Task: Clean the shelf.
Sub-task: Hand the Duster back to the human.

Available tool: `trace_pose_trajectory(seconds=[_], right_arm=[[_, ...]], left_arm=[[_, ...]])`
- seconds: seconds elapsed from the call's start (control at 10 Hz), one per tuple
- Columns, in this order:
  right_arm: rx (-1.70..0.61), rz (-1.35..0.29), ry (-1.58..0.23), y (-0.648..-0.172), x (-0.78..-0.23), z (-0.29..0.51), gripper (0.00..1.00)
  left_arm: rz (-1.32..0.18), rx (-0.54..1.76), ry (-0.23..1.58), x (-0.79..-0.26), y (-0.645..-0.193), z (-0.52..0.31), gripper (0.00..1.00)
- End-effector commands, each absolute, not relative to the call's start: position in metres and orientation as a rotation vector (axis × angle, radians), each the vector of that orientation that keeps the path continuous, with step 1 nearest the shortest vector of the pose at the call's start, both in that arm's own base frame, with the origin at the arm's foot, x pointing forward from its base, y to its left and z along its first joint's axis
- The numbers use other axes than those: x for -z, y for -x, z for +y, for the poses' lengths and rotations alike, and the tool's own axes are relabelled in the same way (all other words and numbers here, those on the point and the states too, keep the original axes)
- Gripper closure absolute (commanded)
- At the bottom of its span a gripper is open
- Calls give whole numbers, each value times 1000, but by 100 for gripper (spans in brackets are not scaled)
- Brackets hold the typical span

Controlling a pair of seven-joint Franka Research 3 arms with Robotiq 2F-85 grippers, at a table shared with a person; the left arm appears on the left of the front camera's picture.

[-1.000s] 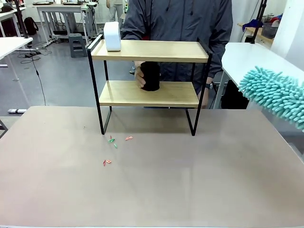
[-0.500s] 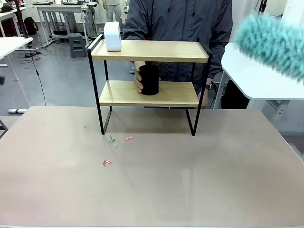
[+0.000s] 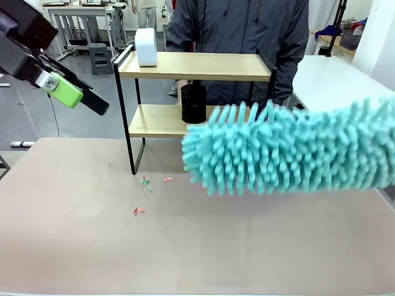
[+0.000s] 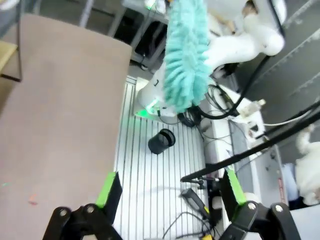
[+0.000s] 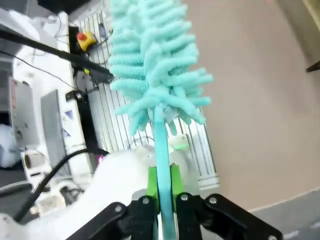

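The shelf (image 3: 194,66) stands at the table's far side, two light wooden boards in a black frame. A white object (image 3: 145,47) sits on its top board at the left, and a black cylinder (image 3: 194,102) stands on the lower board. A fluffy teal duster (image 3: 290,151) stretches across the right half of the front view, covering the shelf's right legs. My right gripper (image 5: 162,194) is shut on the duster's thin teal handle, the duster head (image 5: 155,70) above it. My left gripper (image 3: 77,97) hangs open at the upper left, nothing between its pads (image 4: 107,189).
A person in a dark jacket (image 3: 241,31) stands right behind the shelf. Small red and green scraps (image 3: 145,182) lie on the brown table (image 3: 185,246) in front of the shelf's left leg. A white table (image 3: 327,77) stands at the far right.
The duster has swung from the upper right down and left, across the front of the shelf. My left arm has come into view at the upper left. The person's hand has left the black cylinder.
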State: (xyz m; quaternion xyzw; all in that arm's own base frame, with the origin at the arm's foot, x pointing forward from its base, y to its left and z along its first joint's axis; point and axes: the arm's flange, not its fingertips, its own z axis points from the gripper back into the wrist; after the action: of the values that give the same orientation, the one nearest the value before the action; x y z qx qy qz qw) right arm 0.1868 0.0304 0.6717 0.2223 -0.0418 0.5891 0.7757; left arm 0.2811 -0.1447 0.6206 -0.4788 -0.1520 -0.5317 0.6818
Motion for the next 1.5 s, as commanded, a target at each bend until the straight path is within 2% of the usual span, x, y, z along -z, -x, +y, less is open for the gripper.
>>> trace_pose_trajectory(seconds=[0.0, 0.2, 0.3, 0.5, 0.6, 1.0, 1.4], right_arm=[[-1248, -140, -513, -183, -687, 25, 88], [-1274, -86, -481, -187, -669, 30, 88], [-1370, -48, -481, -209, -671, 57, 88], [-1405, 37, -428, -237, -673, 97, 88], [-1428, 41, -439, -247, -673, 111, 88], [-1433, 39, -538, -280, -662, 145, 88], [-1328, -20, -587, -290, -659, 139, 88]], left_arm=[[-411, 1132, 1041, -634, -280, -117, 0], [-364, 1172, 1066, -624, -283, -135, 0], [-466, 1183, 1150, -624, -285, -151, 0], [-458, 1261, 1084, -632, -299, -196, 0], [-388, 1320, 1054, -632, -304, -219, 0], [-278, 1521, 1058, -607, -302, -296, 0], [-244, 1549, 1085, -586, -298, -310, 0]])
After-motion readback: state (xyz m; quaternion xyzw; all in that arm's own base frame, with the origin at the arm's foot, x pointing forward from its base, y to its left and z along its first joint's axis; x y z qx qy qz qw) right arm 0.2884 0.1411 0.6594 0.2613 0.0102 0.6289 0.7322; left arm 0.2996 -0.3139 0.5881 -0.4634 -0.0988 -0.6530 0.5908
